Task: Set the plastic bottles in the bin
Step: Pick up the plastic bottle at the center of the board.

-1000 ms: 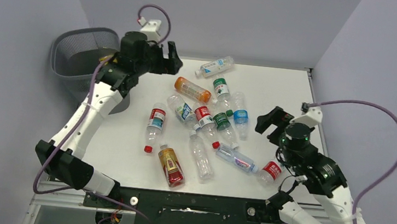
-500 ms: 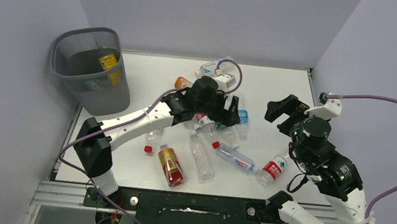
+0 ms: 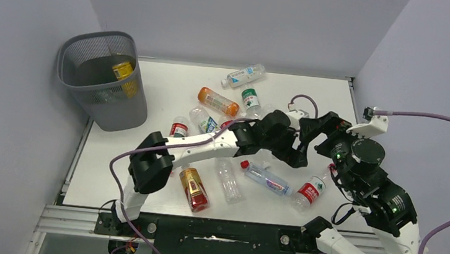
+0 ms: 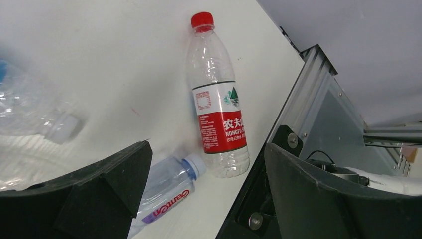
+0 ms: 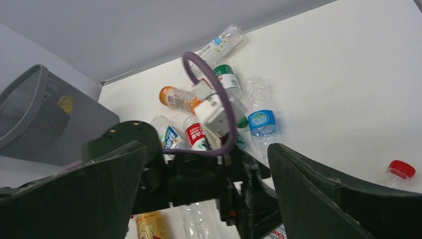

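Top external: L arm point(image 3: 200, 151) across bottles point(image 3: 265, 178)

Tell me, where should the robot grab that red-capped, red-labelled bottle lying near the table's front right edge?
Across the labelled middle of the red-labelled bottle, probably from straight above, jaws straddling its width. It lies flat, that section is straight-sided, the neck tapers, and a clear bottle crowds its base.

Swung left end effector point(image 3: 300, 151) from bin point(image 3: 112, 107) across surface point(image 3: 164, 90) to red-label bottle point(image 3: 308, 192), jaws apart. Shifted right end effector point(image 3: 325, 127) slightly back.
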`<state>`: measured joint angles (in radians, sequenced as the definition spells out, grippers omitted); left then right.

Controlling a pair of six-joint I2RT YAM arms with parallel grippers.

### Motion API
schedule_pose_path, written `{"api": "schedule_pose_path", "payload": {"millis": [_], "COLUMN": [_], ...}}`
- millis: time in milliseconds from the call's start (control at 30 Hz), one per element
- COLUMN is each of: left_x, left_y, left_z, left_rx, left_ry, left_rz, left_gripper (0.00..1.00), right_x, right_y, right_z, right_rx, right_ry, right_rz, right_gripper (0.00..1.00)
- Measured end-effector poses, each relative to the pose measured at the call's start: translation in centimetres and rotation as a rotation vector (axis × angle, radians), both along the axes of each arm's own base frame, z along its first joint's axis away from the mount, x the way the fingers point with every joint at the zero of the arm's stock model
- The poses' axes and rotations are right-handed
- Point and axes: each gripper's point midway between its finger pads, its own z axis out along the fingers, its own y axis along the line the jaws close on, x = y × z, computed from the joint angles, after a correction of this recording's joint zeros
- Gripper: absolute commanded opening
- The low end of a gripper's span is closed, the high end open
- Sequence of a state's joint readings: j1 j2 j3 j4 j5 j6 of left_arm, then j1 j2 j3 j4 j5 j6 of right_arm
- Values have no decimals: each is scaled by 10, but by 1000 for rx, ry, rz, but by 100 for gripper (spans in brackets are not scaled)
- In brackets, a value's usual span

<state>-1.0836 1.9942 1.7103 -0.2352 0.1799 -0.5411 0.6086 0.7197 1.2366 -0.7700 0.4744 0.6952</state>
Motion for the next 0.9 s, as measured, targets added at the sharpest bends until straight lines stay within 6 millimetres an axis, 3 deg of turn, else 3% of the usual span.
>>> {"api": "schedule_pose_path", "payload": {"millis": [300,567,733,900], "left_x": [-34,-44,-48,-48], "left_y": [-45,-80,-86,-85], "left_z": [-69,-80,-86,-110], "left_rx": [83,102,125,190], "left_ry": [63,33,12,-3], "left_rz": [-100,-152,-169,-170], "left_gripper": [84,84,84,84], "right_x": [-12,-11,-10,-9], "right_y": [6,18,20,23], "right_z": [14,4,0,-7], "right_rx": [42,29,24,18], "right_ry": [-57,-45,-38,-26], "right_rz": [75,132,142,150], "right_gripper": [98,98,98,98]}}
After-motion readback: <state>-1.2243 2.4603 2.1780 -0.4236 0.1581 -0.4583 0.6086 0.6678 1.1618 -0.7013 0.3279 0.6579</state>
